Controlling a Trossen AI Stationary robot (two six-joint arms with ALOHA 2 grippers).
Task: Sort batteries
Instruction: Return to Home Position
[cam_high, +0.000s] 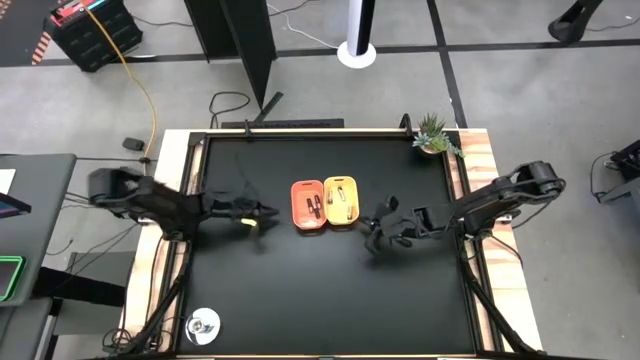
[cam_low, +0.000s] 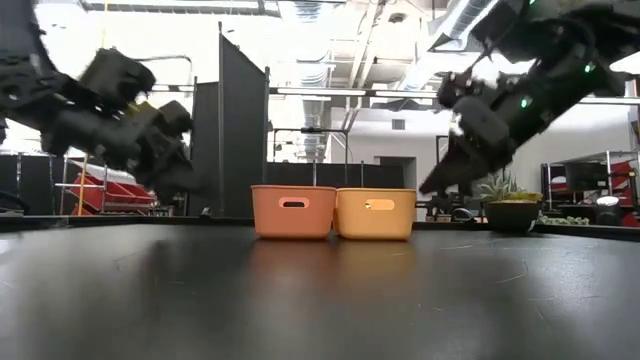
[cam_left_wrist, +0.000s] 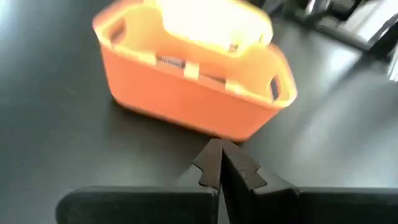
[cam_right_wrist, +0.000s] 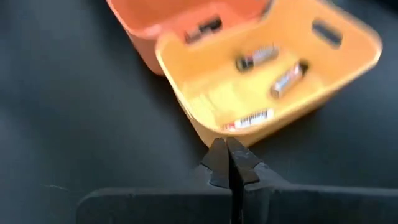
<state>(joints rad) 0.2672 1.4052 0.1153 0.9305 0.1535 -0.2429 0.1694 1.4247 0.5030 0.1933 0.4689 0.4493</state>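
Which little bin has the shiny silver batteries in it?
The yellow bin: silvery batteries lie in it, while the orange bin beside it holds dark ones.

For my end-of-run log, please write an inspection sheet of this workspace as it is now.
Surface: black table, no spill seen.
Job's things: orange tray and yellow tray side by side mid-table; batteries in both.
Clutter: round silvery object at a left-side corner; plant at a right-side corner.
Grippers: left gripper and right gripper shut, empty, above the table, flanking the trays.
Cables: yellow cable on the floor.
Surroundings: dark partition; no person seen.
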